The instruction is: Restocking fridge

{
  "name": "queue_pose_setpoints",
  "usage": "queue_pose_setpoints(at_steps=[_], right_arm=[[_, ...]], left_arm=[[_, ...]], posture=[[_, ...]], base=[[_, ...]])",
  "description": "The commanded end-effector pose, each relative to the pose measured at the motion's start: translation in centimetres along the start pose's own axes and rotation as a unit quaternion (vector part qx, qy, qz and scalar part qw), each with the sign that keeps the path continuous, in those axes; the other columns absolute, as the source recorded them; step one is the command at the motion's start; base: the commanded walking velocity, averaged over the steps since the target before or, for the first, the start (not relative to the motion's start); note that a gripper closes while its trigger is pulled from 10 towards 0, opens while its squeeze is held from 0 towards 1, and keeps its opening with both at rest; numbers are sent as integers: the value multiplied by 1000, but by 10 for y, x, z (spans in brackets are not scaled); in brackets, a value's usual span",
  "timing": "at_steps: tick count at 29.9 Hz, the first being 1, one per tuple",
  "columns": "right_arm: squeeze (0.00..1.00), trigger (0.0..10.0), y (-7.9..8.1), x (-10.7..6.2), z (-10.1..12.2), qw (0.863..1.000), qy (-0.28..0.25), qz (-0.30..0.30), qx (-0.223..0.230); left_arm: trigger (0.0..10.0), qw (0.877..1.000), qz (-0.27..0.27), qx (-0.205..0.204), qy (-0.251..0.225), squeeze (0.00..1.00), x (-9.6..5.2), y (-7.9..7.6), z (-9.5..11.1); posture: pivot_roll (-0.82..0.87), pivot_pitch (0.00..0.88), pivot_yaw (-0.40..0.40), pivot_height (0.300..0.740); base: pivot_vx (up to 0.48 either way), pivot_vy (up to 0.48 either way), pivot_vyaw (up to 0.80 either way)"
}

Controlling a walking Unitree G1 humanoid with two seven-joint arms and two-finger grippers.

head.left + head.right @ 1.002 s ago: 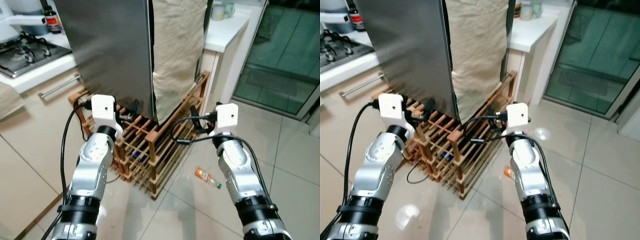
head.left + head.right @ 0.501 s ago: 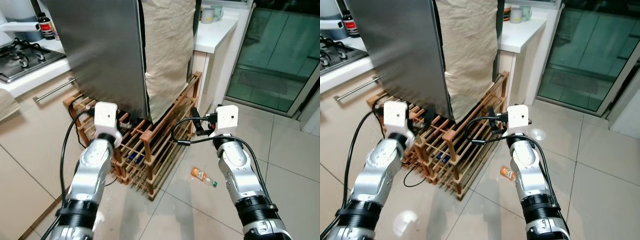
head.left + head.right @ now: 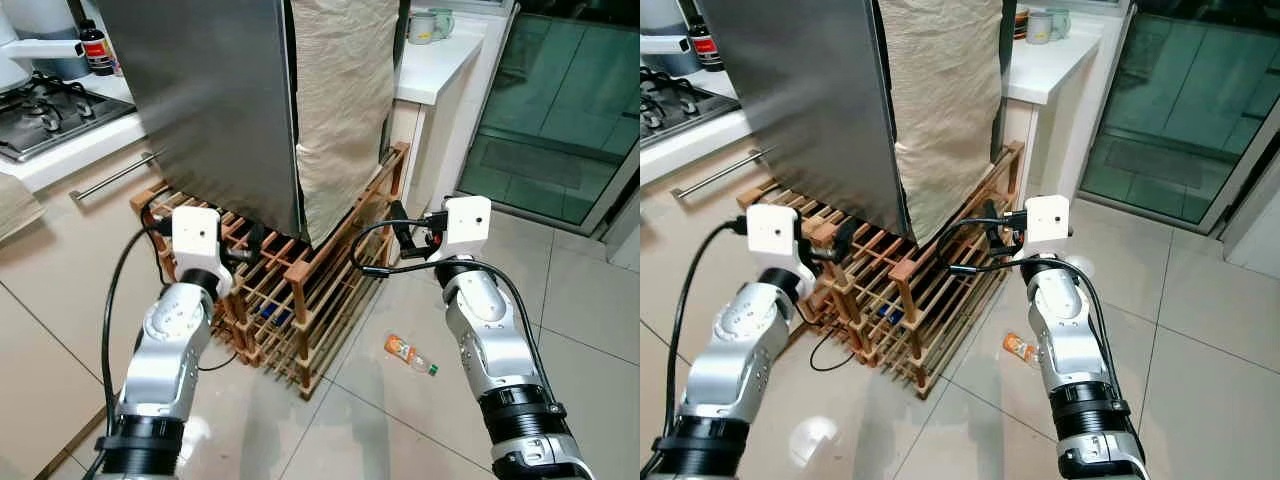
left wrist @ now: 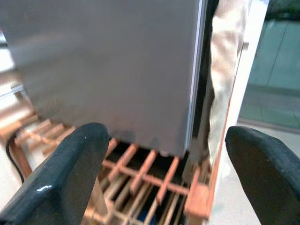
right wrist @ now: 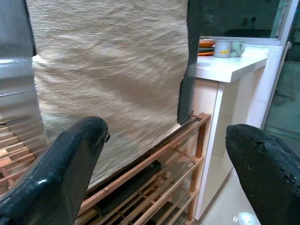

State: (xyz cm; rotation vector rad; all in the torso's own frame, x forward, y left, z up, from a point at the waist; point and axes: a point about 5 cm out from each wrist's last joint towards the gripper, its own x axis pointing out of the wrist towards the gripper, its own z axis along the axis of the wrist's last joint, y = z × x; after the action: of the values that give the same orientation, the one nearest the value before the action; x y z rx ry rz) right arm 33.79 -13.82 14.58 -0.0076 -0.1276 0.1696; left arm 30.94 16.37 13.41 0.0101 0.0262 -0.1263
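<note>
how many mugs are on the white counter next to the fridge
2. Both mugs stand side by side at the far end of the white counter, past the fridge: one mug on the left, the other mug touching it or nearly so. Others may sit hidden behind the fridge.

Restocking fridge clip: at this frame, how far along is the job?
Nothing looks stocked yet. The fridge door is shut, and both the left gripper and right gripper are open and empty, raised in front of the wooden rack under it. A bottle lies on the floor beside the rack. Picking it up, opening the door and loading remain.
</note>
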Motion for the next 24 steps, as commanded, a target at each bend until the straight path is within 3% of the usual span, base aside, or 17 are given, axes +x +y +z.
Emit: queue_pose_setpoints(at_steps=[1, 24], right_arm=[[0, 10000, 5, 2, 5, 1000, -4, 7, 12], [0, 10000, 9, 6, -2, 1000, 16, 1, 7]], left_arm=[[10000, 1000, -9, 4, -4, 0, -1, -3, 5], [10000, 1000, 0, -11, 1, 0, -1, -3, 6]], posture=[[-78, 0, 40, 740], [-61, 0, 35, 740]], base=[[0, 0, 0], [0, 0, 0]])
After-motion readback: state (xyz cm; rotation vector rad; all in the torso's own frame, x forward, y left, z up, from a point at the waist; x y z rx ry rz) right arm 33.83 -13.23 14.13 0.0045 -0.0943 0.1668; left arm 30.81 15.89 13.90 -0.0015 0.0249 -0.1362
